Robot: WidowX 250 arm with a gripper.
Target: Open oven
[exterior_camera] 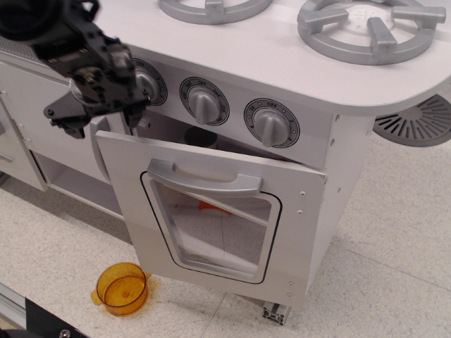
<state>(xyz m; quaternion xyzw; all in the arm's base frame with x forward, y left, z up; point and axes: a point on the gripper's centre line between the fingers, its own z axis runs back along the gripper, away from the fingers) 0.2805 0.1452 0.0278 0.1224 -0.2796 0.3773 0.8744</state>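
Note:
The white toy oven has its door (134, 190) swung partly open, its left edge standing out from the body and its right edge still against it. The wide grey handle (204, 179) sits above the clear window (218, 225). Three grey knobs are above it; the middle knob (204, 102) and right knob (271, 123) show fully, the left knob (149, 83) is partly hidden by the arm. My black gripper (102, 125) hangs just above the door's upper left corner, open and empty, not touching the door.
An orange cup (123, 287) lies on the floor below the door's left corner. A small orange item (208, 206) shows through the window. Grey burners (370, 28) sit on the stovetop. A vertical grey cabinet handle (95, 148) is behind the door's left edge.

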